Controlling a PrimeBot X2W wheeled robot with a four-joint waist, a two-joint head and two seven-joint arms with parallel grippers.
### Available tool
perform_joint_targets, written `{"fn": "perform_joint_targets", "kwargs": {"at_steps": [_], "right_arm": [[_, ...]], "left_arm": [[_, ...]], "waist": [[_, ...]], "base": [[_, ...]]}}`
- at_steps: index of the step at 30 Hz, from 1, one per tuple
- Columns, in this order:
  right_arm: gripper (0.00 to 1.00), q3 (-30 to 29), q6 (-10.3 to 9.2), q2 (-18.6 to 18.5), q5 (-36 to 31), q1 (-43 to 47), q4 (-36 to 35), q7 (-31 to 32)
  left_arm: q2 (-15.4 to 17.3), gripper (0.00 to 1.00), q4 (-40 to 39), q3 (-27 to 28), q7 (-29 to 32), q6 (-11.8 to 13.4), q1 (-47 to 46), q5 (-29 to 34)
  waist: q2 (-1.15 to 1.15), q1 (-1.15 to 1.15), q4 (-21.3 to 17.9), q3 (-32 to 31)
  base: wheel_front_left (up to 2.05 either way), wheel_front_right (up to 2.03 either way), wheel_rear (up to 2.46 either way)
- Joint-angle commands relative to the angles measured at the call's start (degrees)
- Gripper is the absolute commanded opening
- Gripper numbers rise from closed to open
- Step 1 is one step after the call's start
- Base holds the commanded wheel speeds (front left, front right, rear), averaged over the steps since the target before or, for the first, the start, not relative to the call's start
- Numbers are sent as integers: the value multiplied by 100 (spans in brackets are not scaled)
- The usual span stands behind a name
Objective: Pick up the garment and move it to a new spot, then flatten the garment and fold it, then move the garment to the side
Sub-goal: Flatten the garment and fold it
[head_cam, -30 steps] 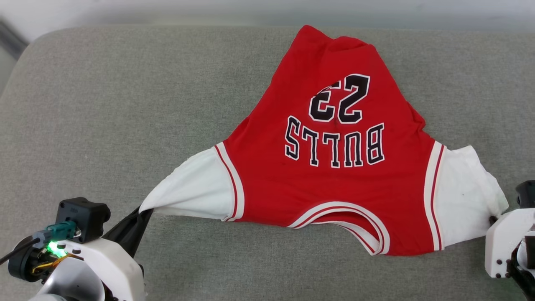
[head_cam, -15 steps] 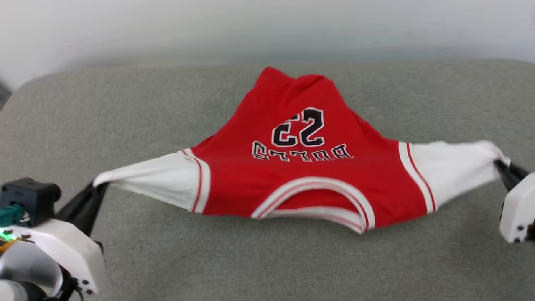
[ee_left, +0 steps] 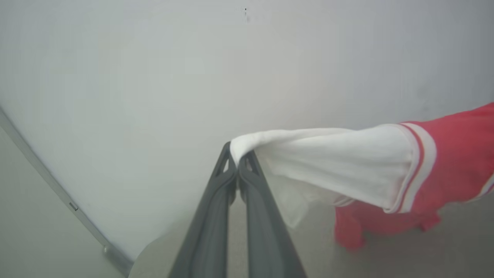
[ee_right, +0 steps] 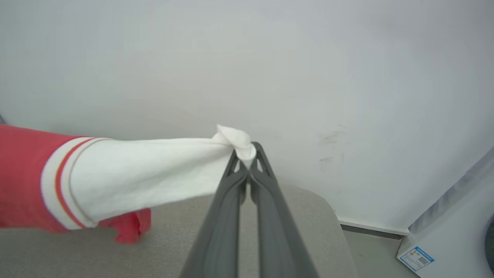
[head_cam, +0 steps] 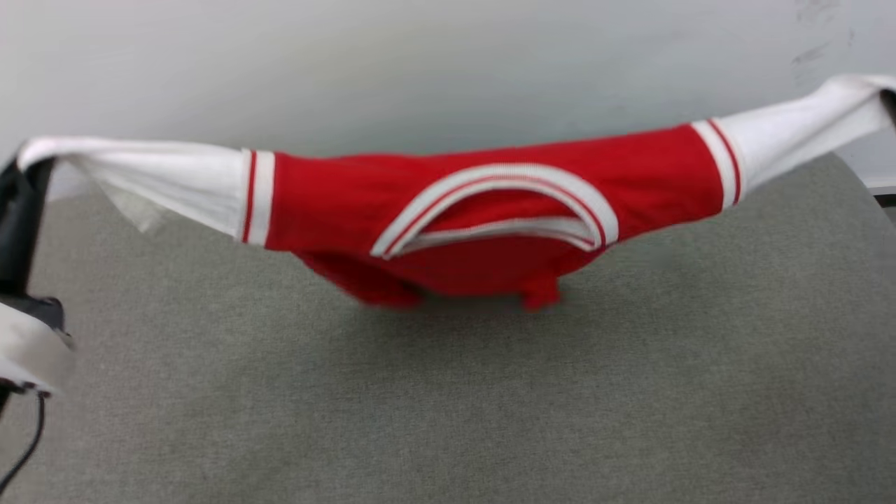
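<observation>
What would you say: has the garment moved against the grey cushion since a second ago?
Yes, upward: the garment lay on the grey cushion; now it hangs above it, sleeves pinched by the left gripper and right gripper.

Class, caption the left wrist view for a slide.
The left gripper holds the garment by one white sleeve over the cushion.
</observation>
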Motion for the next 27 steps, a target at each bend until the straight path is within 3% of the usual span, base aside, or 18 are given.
{"fn": "perform_joint_targets", "kwargs": {"at_steps": [1,13,20,27], "right_arm": [[0,-33,-5,-45,67,-254,-60,-6],[0,-88,-5,134,217,-1126,-84,151],[0,5,-5,241,31,-1528,39,35],[0,308,-5,98,-317,-2281,81,-82]], "left_arm": [[110,0,-52,188,-56,35,-133,-42],[400,0,-34,948,-253,-39,-572,-241],[346,0,361,1069,-311,-249,-869,-410],[331,0,740,1020,-319,-639,-1657,-437]], "waist": [[0,0,-84,-89],[0,0,-242,-117],[0,0,-310,91],[0,0,-349,864]], "base": [[0,0,0],[0,0,0],[0,0,0],[0,0,0]]}}
